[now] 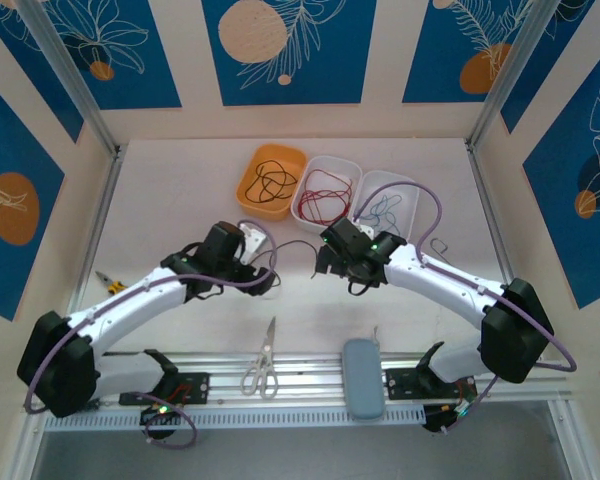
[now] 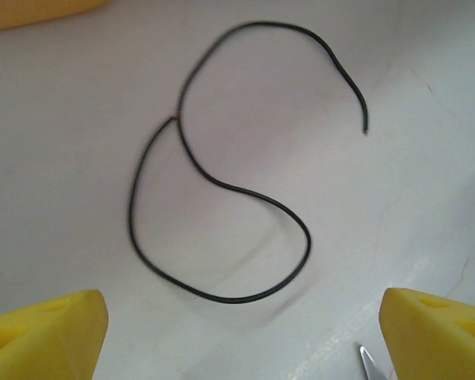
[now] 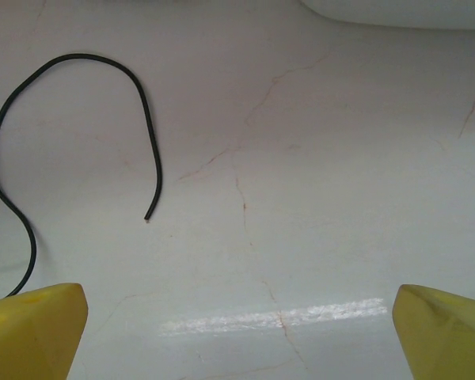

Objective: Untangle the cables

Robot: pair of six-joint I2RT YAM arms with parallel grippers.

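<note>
1. Left gripper (image 2: 241,340): its jaws stand wide and empty, with the yellow tips at the lower corners of the wrist view.
2. A black cable (image 2: 222,185) lies loose on the worktop (image 2: 427,198) just ahead of those jaws. It is centred on their gap and touches neither tip. It curls in an S-like shape: a loop nearest the jaws, then an arc beyond it that ends in a free end.
3. A scissors (image 2: 366,360) tip shows just inside the tip on that view's right. The orange bin (image 2: 32,12) edge lies well ahead, toward the other tip.
4. Right gripper (image 3: 237,332): its jaws are also wide and hold nothing. The black cable's (image 3: 79,55) arc and free end lie ahead of the tip on that view's left, apart from it. Straight ahead of the gap is bare worktop, with a white bin (image 3: 396,12) rim beyond.
5. From above, the two sets of jaws point toward each other with the black cable on the worktop between them.
6. Beyond both jaws stand three bins in a row. The orange bin holds black cables (image 1: 270,183), the middle one red cables (image 1: 325,195), and the last blue cables (image 1: 385,210).
7. Behind the jaws, near the arm bases, lie the scissors and a grey case (image 1: 362,378).
</note>
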